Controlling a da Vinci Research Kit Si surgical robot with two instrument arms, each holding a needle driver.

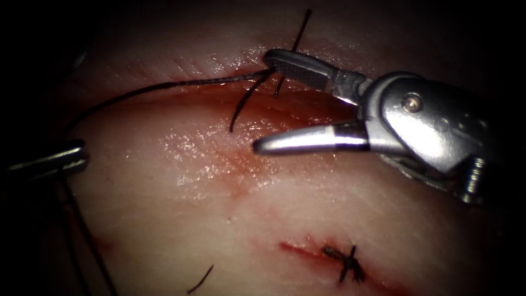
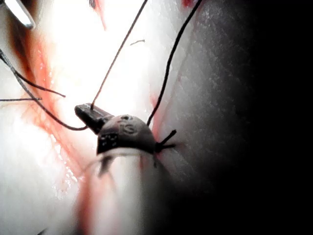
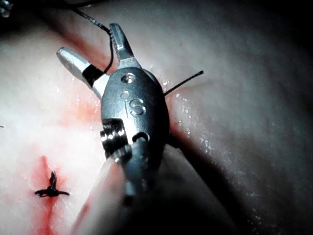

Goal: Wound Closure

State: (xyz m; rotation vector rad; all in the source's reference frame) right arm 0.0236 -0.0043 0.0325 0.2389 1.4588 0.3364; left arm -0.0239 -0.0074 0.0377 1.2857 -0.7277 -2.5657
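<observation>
The right arm's needle driver reaches in over the pork-belly tissue with its jaws spread wide and nothing between them. The upper jaw's tip lies at the cut near the far edge of the tissue, just where the dark thread bends, touching or almost touching it; the lower jaw hangs apart over bare, wet tissue below the cut. One short cut end of thread stands out of the wound just beside the upper jaw.

From that point the thread runs leftward in a long arc to the tissue's left edge, where the left arm's tool lies low. The left wrist view shows that tool with its jaws closed on the thread, strands leading away from it on both sides.

The needle cannot be made out in these views, and neither tool has hold of it.

Near the front edge of the tissue, a tied knot sits on a second, short red cut, well apart from both tools. Red fluid stains the surface between the two wounds. A loose scrap of thread lies at the front edge.
</observation>
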